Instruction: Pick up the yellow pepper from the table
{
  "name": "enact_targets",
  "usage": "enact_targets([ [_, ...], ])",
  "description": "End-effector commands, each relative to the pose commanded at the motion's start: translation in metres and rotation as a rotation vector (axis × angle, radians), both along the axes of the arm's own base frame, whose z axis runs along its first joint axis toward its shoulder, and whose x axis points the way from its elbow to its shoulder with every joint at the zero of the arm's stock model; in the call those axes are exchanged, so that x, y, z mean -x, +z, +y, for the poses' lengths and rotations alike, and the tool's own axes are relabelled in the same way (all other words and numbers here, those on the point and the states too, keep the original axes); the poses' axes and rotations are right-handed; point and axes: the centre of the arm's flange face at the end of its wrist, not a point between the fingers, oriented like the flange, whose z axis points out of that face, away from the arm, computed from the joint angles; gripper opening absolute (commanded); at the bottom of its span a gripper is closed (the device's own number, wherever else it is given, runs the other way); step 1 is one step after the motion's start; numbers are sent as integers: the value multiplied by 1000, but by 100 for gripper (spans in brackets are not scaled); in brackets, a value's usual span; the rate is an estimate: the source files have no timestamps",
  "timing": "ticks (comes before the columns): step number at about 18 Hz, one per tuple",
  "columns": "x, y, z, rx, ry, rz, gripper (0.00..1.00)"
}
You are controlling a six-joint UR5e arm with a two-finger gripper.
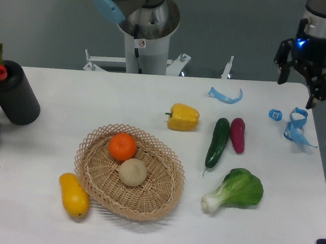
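- Fixed camera, the target: the yellow pepper (183, 117) lies on its side on the table (66, 93), a little behind the middle and toward the far edge, with its stem stub pointing to the left. It touches nothing, so I judge there is room for fingers on both sides.
- Fixed camera, the neighbours: the wicker basket (128, 173) with an orange (123, 147) and a pale round fruit (132, 171) sits just in front of the pepper. The cucumber (218, 142) and a dark red vegetable (237, 134) lie to its right, apart from it. A yellow pear-shaped fruit (73, 195) rests at the basket's left side; it is not the target.
- Fixed camera, the arm: the tool (305, 76) hangs above the far right corner of the table, pointing down, well apart from the pepper. Its fingers are spread apart and hold nothing. I judge the approach is not yet begun.
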Motion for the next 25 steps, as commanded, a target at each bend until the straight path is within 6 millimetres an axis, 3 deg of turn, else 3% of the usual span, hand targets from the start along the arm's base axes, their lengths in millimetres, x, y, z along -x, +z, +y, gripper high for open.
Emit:
enact_targets([
  [4,-1,3,8,-3,-11,38,100],
  [7,-7,-13,4,-4,-8,18,100],
  [11,-18,-43,1,-15,-3,41,100],
  [21,-68,-124,-3,8,17,-124,100],
  [25,-96,-148,20,34,-33,-171,100],
])
